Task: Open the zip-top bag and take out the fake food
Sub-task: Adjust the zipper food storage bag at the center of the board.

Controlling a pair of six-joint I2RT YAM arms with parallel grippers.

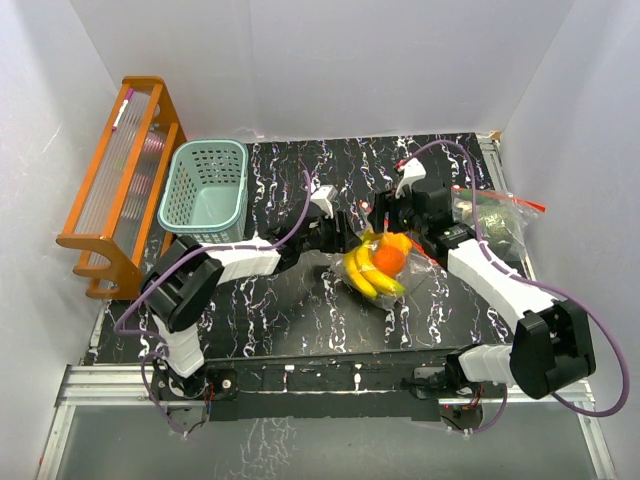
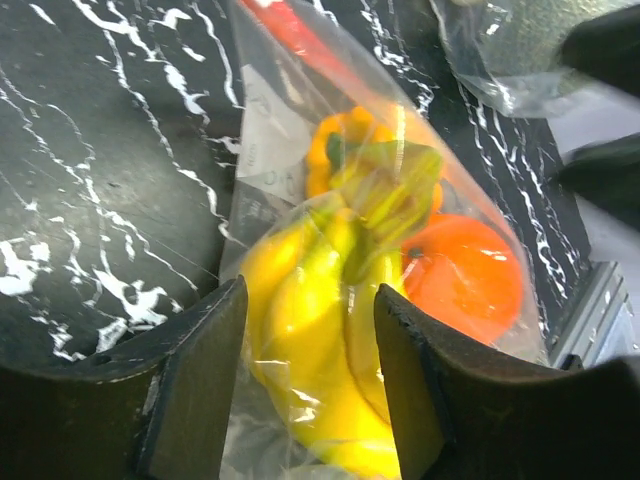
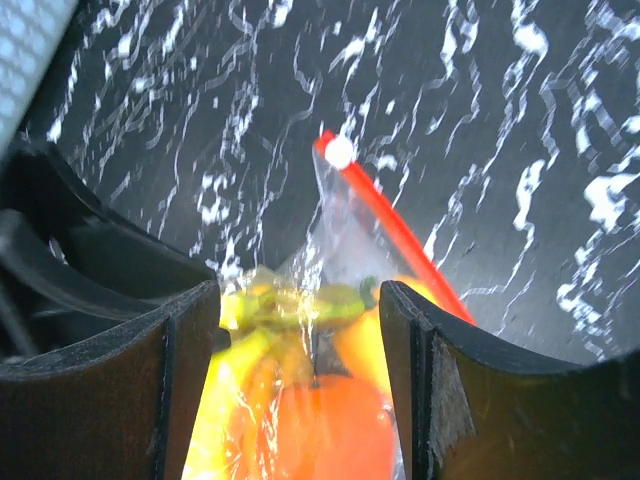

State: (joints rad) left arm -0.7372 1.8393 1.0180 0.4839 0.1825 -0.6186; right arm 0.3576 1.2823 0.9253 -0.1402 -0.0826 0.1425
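Two hands, one bag, contents not yet out.

- Item: zip-top bag [image 1: 385,265], clear film, lying on the dark marbled surface [image 1: 300,310] at centre, between the two arms. Red zip strip [image 3: 400,235] with a white slider [image 3: 340,152] at its far end. The seal reads as closed, though this is not certain.
- Contents: the fake food, all inside the film: banana bunch [image 2: 290,300], orange [image 2: 465,275], bell pepper [image 2: 350,135].
- Left hand [image 2: 310,335]: fingers spread, flanking the banana end of the bag. Contact with the film cannot be told.
- Right hand [image 3: 300,340]: fingers spread, above the pepper-and-orange end, short of the slider.
- Nearby: teal basket [image 1: 205,190], well apart to the left; a second clear bag [image 1: 495,225] just beside the right arm.

Hazards, as judged:
1. Film is glossy and slack. A pinch may close on fruit through the plastic, or slip off, so the whole bag drags instead of opening.
2. The slider is small and offset from the right hand, so a slightly misaimed grip takes the strip or bare film.
3. The hands work close together and a collision is possible.
4. The orange is round and may roll away once freed.
5. The right arm could sweep the second bag.
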